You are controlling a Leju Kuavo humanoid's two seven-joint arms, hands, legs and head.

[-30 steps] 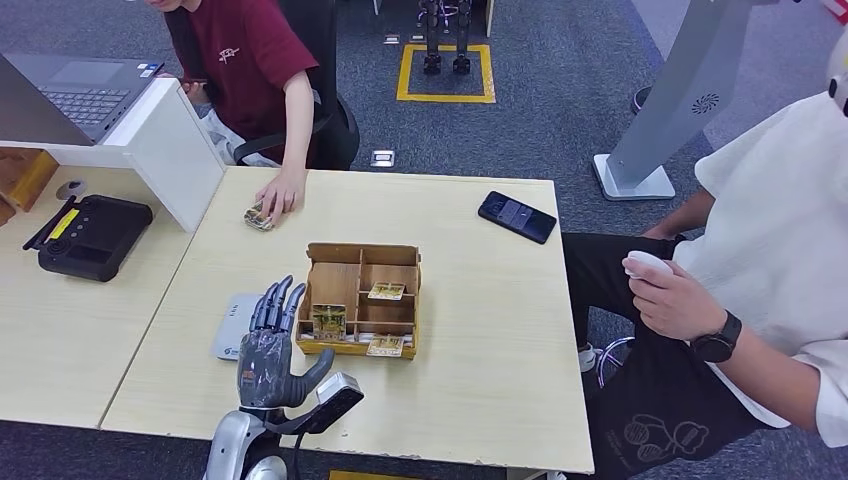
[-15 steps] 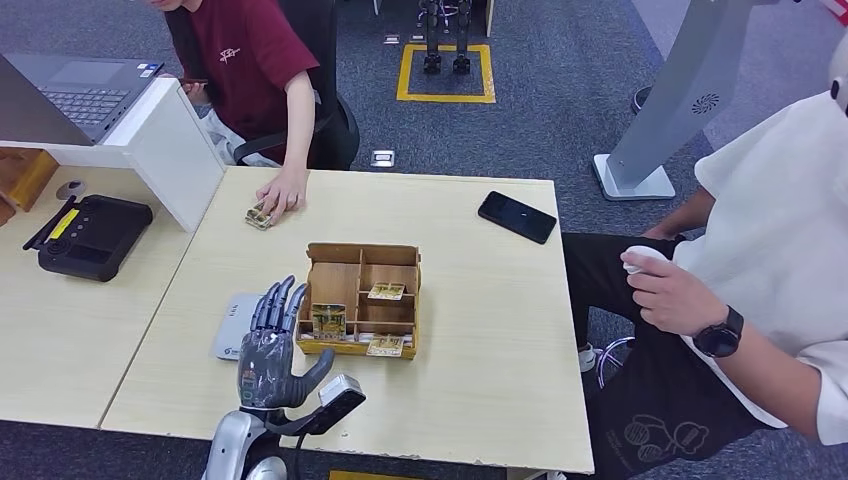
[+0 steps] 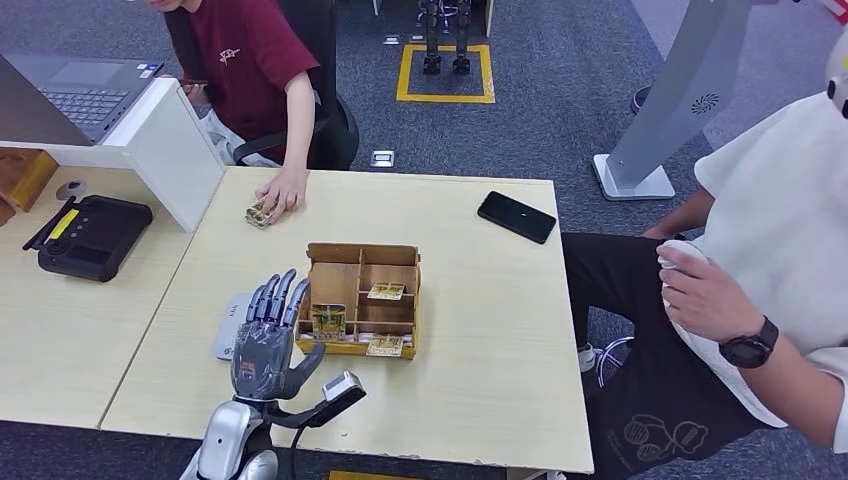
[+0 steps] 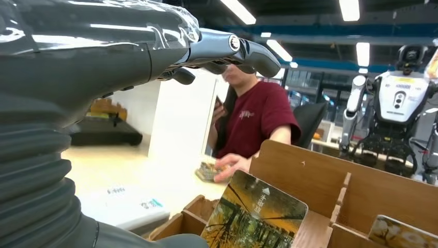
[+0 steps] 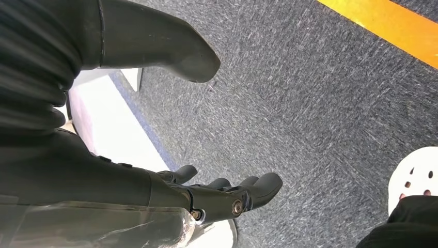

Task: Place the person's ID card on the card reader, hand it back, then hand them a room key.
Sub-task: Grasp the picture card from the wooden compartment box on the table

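Fingers (image 3: 275,300) of the left hand (image 3: 266,345) stretch forward, slightly fanned and apart, thumb out to the side, holding nothing; they hover over the near-left corner of the wooden tray (image 3: 340,255) and the right edge of the white card reader (image 3: 230,322), part of which they hide. Whether they touch either I cannot tell. The hand is dark grey, glossy and jointed on a silver forearm. The right hand (image 5: 206,196) hangs by the grey carpet (image 5: 310,103), its dark fingers loosely extended with small gaps between them, empty. The tray is thin plywood split into compartments; one card (image 3: 328,320) with a yellow-green forest print stands upright in a near-left slot, two more cards stand upright in other slots, their prints too small to read. In the left wrist view the upright card (image 4: 255,214) is cut off below. The reader is a flat, rounded white slab. At the far edge of the pale wood-grain table (image 3: 480,330), the person in a dark red shirt (image 3: 245,50) rests a hand (image 3: 280,192) on the ID card (image 3: 259,214), partly covering it. A black phone (image 3: 516,216) lies flat toward the far right. A second person in white (image 3: 780,220) sits at the right, cut off by the frame, holding something small and white that I cannot make out.
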